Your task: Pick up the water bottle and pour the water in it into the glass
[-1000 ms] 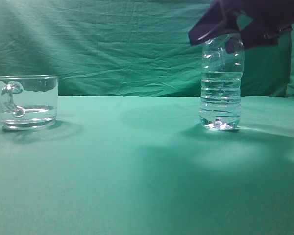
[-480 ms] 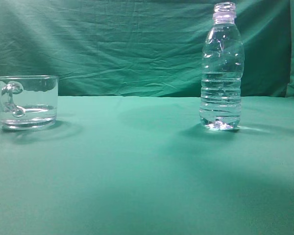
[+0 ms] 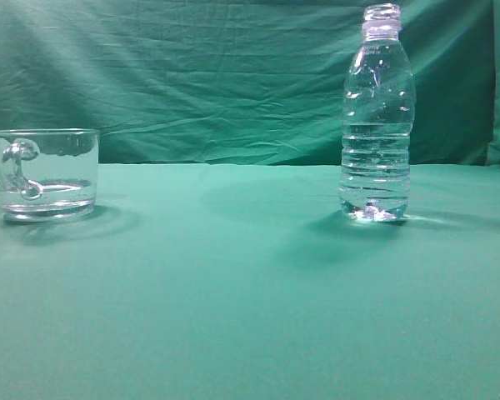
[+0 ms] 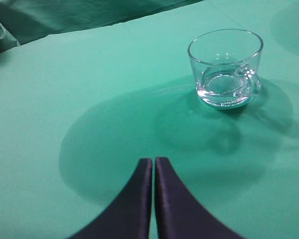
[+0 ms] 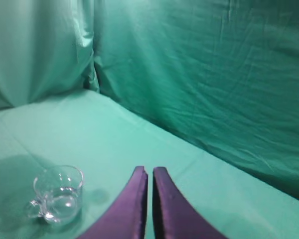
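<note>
No text, label, brand, number or sign can be read anywhere: the water bottle [image 3: 377,125] is bare and the glass [image 3: 44,173] unmarked.

We see the water bottle [image 3: 377,117] upright at right, uncapped, water [image 3: 375,171] filling its ribbed lower part. Well apart at left stands the glass [image 3: 44,173], clear, handled, a little liquid at its bottom.

soft, even light with a green cast. the water bottle [image 3: 377,125] base glints and throws a faint shadow leftward; the glass [image 4: 225,67] sits amid broad overlapping shadows on the tablecloth [image 4: 89,99]. the right wrist view looks slightly blurred, perhaps out of focus.
</note>
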Robot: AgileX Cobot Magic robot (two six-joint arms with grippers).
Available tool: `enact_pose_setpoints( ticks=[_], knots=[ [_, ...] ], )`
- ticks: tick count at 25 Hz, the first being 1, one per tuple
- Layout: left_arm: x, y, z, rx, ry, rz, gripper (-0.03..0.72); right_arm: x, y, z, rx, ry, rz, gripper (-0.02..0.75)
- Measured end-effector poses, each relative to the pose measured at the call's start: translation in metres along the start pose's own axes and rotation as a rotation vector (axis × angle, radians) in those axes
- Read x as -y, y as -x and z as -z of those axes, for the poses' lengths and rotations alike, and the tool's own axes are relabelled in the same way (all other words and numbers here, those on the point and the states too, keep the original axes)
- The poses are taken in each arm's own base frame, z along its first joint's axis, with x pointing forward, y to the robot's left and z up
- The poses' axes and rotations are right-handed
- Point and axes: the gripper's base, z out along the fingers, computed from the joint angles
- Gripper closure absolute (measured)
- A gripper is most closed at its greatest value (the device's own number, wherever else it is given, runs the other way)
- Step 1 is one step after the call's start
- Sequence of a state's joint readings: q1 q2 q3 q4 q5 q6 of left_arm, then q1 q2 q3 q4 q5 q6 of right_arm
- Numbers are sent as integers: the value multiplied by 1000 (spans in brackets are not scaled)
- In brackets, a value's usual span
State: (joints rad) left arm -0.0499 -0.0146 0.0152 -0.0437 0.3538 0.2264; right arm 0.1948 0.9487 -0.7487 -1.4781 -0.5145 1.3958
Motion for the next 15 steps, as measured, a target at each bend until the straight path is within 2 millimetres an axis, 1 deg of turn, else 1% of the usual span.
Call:
enact_pose_setpoints(
  ticks=[3,6,11,15],
  knots=[
    [0,0,0,0,0,0,688,-16,19,28,80,10,40,738],
    [0,0,0,0,0,0,688,-34,32,54,143,45,138,738],
    [0,0,0,0,0,0,688,-59,44,92,234,87,274,738],
    [0,0,0,0,0,0,688,-78,49,119,308,129,301,738]
  ],
)
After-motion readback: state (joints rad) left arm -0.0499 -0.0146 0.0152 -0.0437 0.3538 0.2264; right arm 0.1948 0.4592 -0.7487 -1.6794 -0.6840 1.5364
